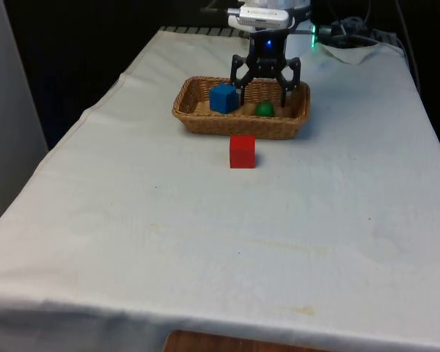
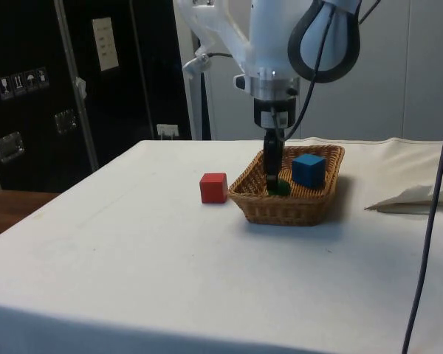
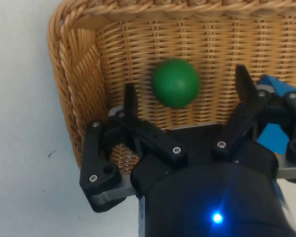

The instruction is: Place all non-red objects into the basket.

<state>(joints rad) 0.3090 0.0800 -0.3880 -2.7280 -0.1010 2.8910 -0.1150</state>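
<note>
A wicker basket stands at the far middle of the table. A blue cube and a green ball lie inside it. My gripper hangs open just over the ball, one finger on each side and not touching it. A red cube rests on the cloth just outside the basket's near wall.
Crumpled white paper and cables lie at the table's far end, on the front view's right. The white cloth stretches wide and bare toward the near edge.
</note>
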